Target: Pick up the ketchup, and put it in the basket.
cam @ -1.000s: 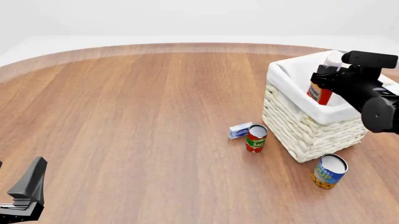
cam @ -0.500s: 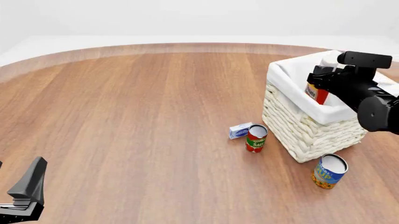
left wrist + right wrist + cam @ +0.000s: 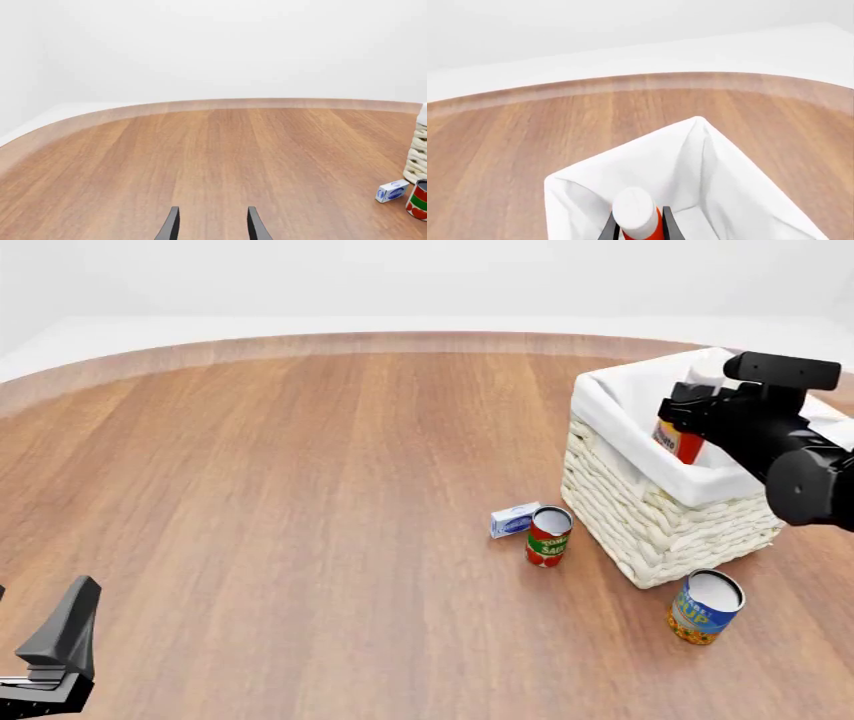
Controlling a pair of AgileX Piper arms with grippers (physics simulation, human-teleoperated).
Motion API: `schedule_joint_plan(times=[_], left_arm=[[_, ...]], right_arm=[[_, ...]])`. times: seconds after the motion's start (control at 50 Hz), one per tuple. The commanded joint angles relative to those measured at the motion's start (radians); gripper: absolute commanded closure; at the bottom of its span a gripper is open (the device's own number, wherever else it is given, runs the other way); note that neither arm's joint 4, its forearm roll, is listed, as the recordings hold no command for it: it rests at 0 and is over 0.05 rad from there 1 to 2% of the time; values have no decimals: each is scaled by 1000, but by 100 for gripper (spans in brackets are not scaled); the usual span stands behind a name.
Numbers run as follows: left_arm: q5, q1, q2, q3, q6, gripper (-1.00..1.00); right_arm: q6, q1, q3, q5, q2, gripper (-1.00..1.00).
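The ketchup [image 3: 681, 443], a red bottle with a white cap, hangs upright inside the mouth of the basket [image 3: 663, 522], its lower part hidden behind the white liner. My right gripper [image 3: 685, 425] is shut on the ketchup from the right. In the right wrist view the white cap of the ketchup [image 3: 634, 211] stands between the two dark fingers [image 3: 669, 226], over the basket liner [image 3: 714, 165]. My left gripper [image 3: 56, 652] rests at the near left of the table; its fingers [image 3: 171, 226] stand apart with nothing between them.
A red-and-green tomato sauce can [image 3: 547, 536] and a small blue-white box [image 3: 514, 520] stand just left of the basket. A blue-and-yellow can [image 3: 703, 607] stands in front of it. The left wrist view shows the box [image 3: 391, 191] and the basket's edge [image 3: 416, 161].
My right gripper has shifted slightly left and down with the ketchup, deeper into the basket's mouth. The left arm has not moved.
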Motion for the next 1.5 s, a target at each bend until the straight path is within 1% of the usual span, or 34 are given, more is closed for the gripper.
schedule_joint_plan(times=[0.02, 0.64, 0.66, 0.78, 1.5], left_arm=[[0, 0, 0, 0, 0, -100], [0, 0, 0, 0, 0, -100], [0, 0, 0, 0, 0, -100], [0, 0, 0, 0, 0, -100], [0, 0, 0, 0, 0, -100]], right_arm=[[16, -3, -1, -3, -6, 100], [19, -2, -3, 4, -13, 100], [19, -2, -4, 5, -12, -100], [19, -2, 1, -6, -6, -100], [16, 3, -8, 19, -36, -100]])
